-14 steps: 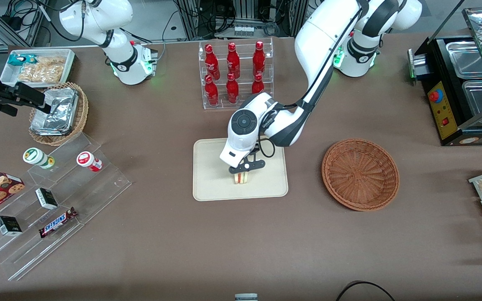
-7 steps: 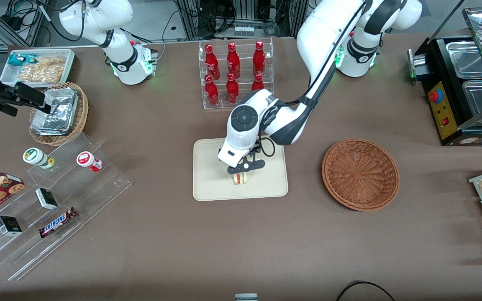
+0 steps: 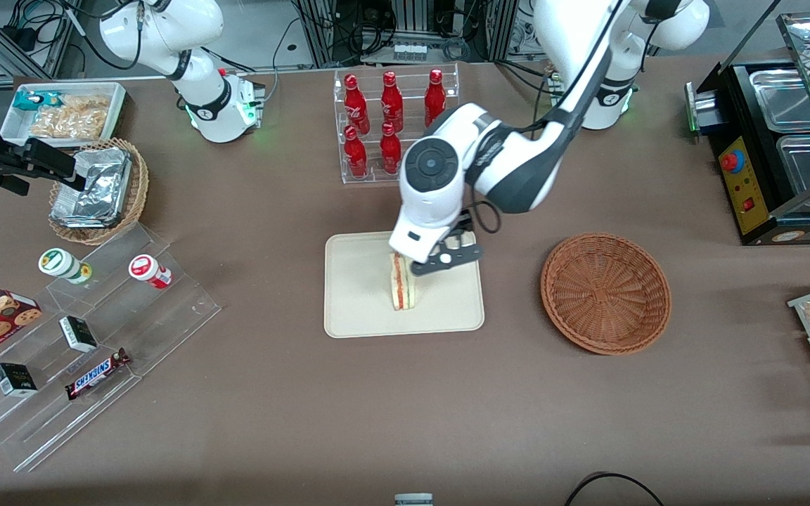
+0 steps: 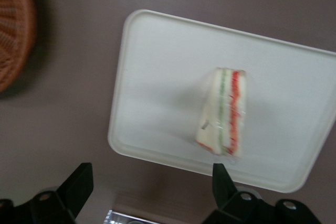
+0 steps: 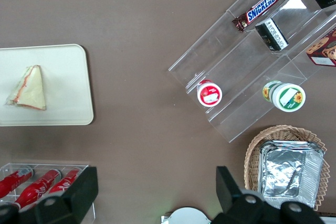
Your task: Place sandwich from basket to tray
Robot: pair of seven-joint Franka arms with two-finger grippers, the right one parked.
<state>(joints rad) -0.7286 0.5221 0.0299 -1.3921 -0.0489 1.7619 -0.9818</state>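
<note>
One sandwich: a small triangular wedge of pale white bread [image 3: 403,284] with red-orange and green filling layers, lying on the tray, its layered cut edge facing up, apart from the fingers.
Tray: a flat cream-beige rectangular plastic tray [image 3: 359,302] with rounded corners and a low rim, flat on the brown surface [image 3: 405,407]; the sandwich sits near its middle.
Gripper: the left arm's gripper [image 3: 445,258] hangs above the tray, over the part of it farther from the front camera than the sandwich, and holds nothing.
Fingers: the two black fingers [image 4: 79,186] are spread wide apart in the left wrist view, with the tray's edge and the sandwich [image 4: 224,111] showing between them, untouched.
Basket: a round, shallow, reddish-brown woven wicker basket [image 3: 606,292], beside the tray toward the working arm's end of the surface, well apart from it, with nothing in it.
Bottle rack: a clear acrylic rack of red bottles [image 3: 394,123], farther from the front camera than the tray.
Right wrist view: the sandwich [image 5: 28,88] lies on the tray [image 5: 68,98], tilted toward one corner.
</note>
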